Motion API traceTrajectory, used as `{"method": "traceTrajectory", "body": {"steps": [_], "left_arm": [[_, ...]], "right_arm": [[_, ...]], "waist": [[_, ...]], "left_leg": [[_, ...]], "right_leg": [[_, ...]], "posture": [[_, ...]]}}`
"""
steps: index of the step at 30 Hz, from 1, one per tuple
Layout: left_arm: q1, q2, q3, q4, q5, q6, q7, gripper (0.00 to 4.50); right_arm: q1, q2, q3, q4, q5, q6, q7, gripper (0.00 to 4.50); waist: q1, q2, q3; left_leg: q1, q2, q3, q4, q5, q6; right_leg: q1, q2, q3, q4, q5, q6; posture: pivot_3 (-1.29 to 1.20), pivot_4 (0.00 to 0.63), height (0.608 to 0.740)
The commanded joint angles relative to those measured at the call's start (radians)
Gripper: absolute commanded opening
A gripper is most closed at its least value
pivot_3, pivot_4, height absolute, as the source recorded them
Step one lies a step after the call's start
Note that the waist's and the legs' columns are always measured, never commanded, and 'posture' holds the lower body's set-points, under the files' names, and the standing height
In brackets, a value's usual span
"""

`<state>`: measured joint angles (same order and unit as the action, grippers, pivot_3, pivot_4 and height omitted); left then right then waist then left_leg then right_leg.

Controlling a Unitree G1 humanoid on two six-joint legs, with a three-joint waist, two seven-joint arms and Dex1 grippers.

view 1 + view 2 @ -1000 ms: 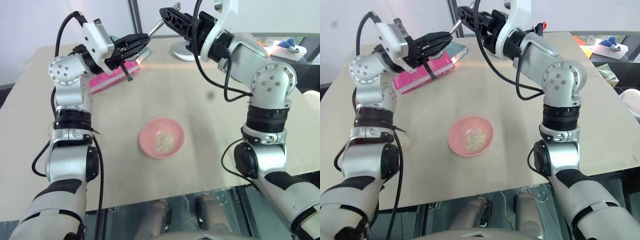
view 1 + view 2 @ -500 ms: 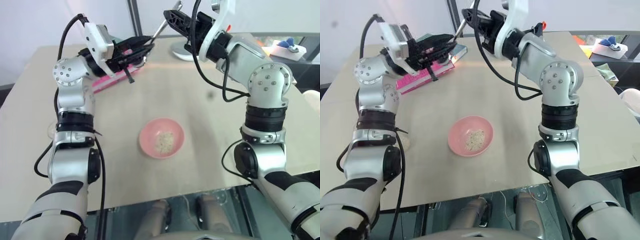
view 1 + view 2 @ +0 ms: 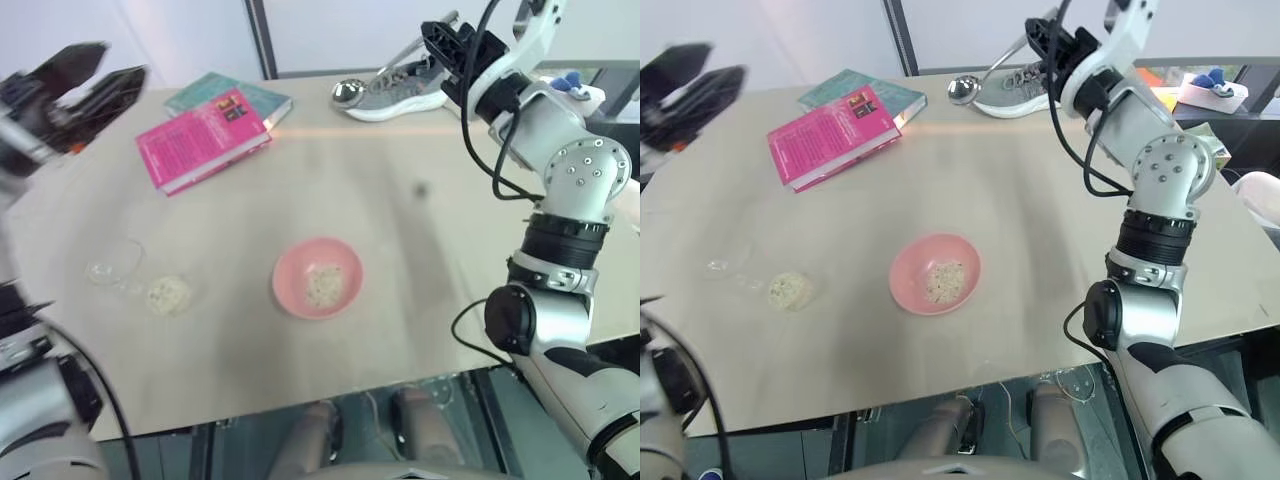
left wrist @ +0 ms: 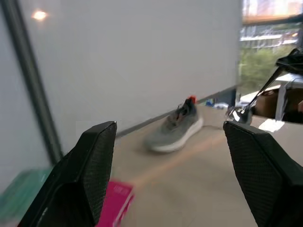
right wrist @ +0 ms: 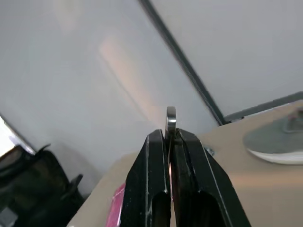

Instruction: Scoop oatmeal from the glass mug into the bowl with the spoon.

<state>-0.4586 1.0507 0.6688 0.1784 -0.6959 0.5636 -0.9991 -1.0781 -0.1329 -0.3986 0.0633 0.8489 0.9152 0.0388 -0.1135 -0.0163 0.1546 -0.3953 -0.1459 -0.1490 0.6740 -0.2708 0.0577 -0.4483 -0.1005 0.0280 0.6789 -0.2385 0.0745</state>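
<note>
1. The right gripper (image 3: 1040, 32) is squeezed tight on the shiny spoon (image 3: 985, 74), high at the far right.
2. The left gripper (image 3: 85, 75) is wide open and holds nothing.
3. Oatmeal (image 3: 322, 284) sits in the pink bowl (image 3: 286, 290); the glass mug (image 3: 112, 262) is left.
4. The left wrist view shows a shoe (image 4: 174, 129).

Left fingers (image 4: 97, 175) spread; right fingers (image 5: 156, 189) pinched shut.
</note>
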Motion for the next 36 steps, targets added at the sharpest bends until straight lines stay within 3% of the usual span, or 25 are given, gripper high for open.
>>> {"method": "traceTrajectory", "body": {"steps": [1, 6, 14, 22, 31, 34, 36], "left_arm": [[0.194, 0.035, 0.207, 0.01, 0.018, 0.019, -0.063, 3.73], [0.502, -0.047, 0.308, 0.046, 0.088, -0.094, -0.12, 3.73], [0.683, -0.114, 0.266, 0.154, 0.15, -0.257, -0.193, 3.73], [0.538, -0.161, 0.036, 0.176, 0.241, -0.402, -0.128, 3.73], [0.367, -0.212, -0.094, 0.242, 0.277, -0.453, -0.025, 3.73], [0.341, -0.222, -0.109, 0.251, 0.273, -0.456, -0.012, 3.02], [0.335, -0.228, -0.116, 0.251, 0.27, -0.455, -0.005, 2.08]], "right_arm": [[0.009, 0.011, 0.014, -0.04, 0.027, -0.019, 0.017, 0.0], [0.025, 0.033, 0.021, -0.048, 0.048, -0.017, 0.016, 0.0], [0.041, 0.037, 0.037, -0.068, 0.058, -0.016, 0.006, 0.0], [0.069, 0.024, 0.039, -0.115, 0.077, 0.002, -0.022, 0.0], [0.102, 0.001, 0.034, -0.187, 0.101, 0.029, -0.073, 0.0], [0.107, -0.007, 0.034, -0.2, 0.108, 0.033, -0.084, 0.0], [0.109, -0.011, 0.034, -0.203, 0.113, 0.035, -0.089, 0.0]], "waist": [[0.002, 0.003, 0.002], [0.019, 0.007, 0.002], [0.051, 0.006, 0.002], [0.076, 0.006, 0.001], [0.057, 0.005, 0.001], [0.05, 0.004, 0.001], [0.046, 0.004, 0.001]], "left_leg": [[0.0, 0.0, 0.001, 0.0, 0.0, 0.0], [0.004, 0.002, 0.004, -0.005, 0.0, -0.001], [0.004, 0.003, 0.005, -0.005, 0.0, -0.001], [0.004, 0.003, 0.004, -0.005, 0.0, -0.001], [0.004, 0.003, 0.005, -0.006, 0.0, -0.001], [0.003, 0.003, 0.005, -0.005, 0.0, -0.001], [0.003, 0.003, 0.005, -0.005, 0.0, -0.001]], "right_leg": [[0.0, 0.002, 0.0, 0.0, 0.0, 0.0], [0.0, 0.001, 0.004, -0.001, 0.0, -0.001], [0.0, 0.0, 0.004, -0.002, 0.001, -0.002], [0.0, -0.001, 0.003, -0.002, 0.002, -0.003], [0.0, 0.0, 0.002, -0.002, 0.002, -0.003], [0.0, 0.0, 0.002, -0.002, 0.002, -0.003], [0.0, 0.0, 0.002, -0.002, 0.002, -0.003]], "posture": [[0.0, 0.15, 0.74], [0.0, 0.15, 0.74], [0.0, 0.15, 0.74], [0.0, 0.15, 0.74], [0.0, 0.15, 0.74], [0.0, 0.15, 0.74], [0.0, 0.15, 0.74]]}}
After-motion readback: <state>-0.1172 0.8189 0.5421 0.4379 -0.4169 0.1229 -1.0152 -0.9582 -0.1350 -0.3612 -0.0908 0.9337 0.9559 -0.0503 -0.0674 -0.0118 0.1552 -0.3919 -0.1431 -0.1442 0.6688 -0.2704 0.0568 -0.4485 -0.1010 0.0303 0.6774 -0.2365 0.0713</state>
